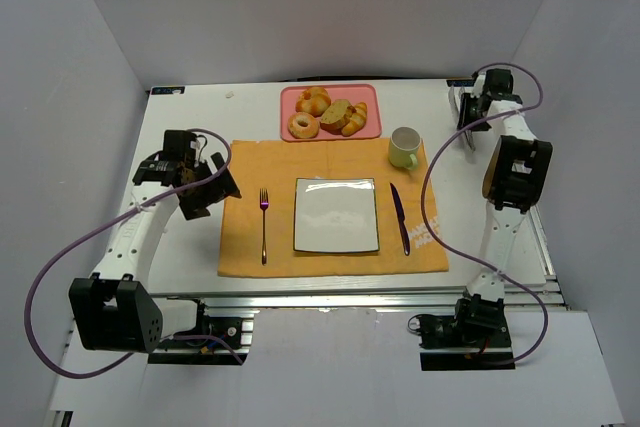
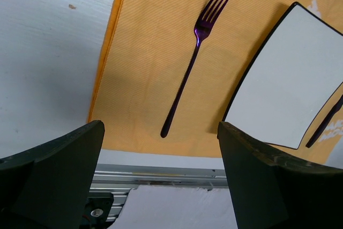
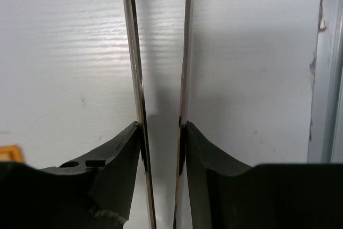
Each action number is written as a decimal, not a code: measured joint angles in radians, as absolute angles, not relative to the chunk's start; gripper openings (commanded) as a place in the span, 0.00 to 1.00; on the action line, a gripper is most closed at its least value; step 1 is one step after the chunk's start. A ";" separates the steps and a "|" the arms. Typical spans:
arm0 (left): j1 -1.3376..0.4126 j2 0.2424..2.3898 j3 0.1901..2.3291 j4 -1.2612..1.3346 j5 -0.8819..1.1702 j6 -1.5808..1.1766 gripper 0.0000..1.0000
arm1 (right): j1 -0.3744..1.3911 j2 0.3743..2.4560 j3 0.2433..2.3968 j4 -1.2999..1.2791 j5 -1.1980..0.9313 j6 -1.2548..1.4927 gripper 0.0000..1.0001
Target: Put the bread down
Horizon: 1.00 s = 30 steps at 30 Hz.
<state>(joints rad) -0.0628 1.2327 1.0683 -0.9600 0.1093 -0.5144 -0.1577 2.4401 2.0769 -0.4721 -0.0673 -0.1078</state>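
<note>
The placemat (image 2: 144, 63) is orange woven cloth, matt and finely ribbed. The fork (image 2: 187, 73) is polished purple metal. The plate (image 2: 289, 79) is smooth, glossy white. The table (image 2: 48, 52) is matt white, faintly grained. The tongs (image 3: 134, 68) are thin, mirror-bright metal strips. The bread (image 1: 335, 112) looks matt, with a browner crust.

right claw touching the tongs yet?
Touching. In the right wrist view, the right claw has both fingers pressed against the outer faces of the metal tongs, with no gap on either side.
</note>
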 measured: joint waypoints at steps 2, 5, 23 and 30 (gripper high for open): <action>-0.063 1.239 1.074 -0.950 0.108 -0.525 0.98 | -0.154 2.385 2.044 -0.487 -0.070 -0.086 0.43; -0.063 1.240 1.084 -0.928 0.110 -0.540 0.98 | -0.135 2.258 2.006 -0.505 -0.070 -0.072 0.44; -0.063 1.211 1.142 -0.887 0.192 -0.550 0.98 | 0.269 1.934 2.031 -0.622 -0.110 0.158 0.47; -0.063 1.174 1.142 -0.891 0.196 -0.543 0.98 | 0.357 2.056 2.032 -0.657 -0.081 0.252 0.47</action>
<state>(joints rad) -0.0631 1.1744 1.1416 -0.8913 0.1955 -0.5426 0.3573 2.0556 2.0319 -0.6575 -0.0807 0.2520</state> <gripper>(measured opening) 0.983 0.472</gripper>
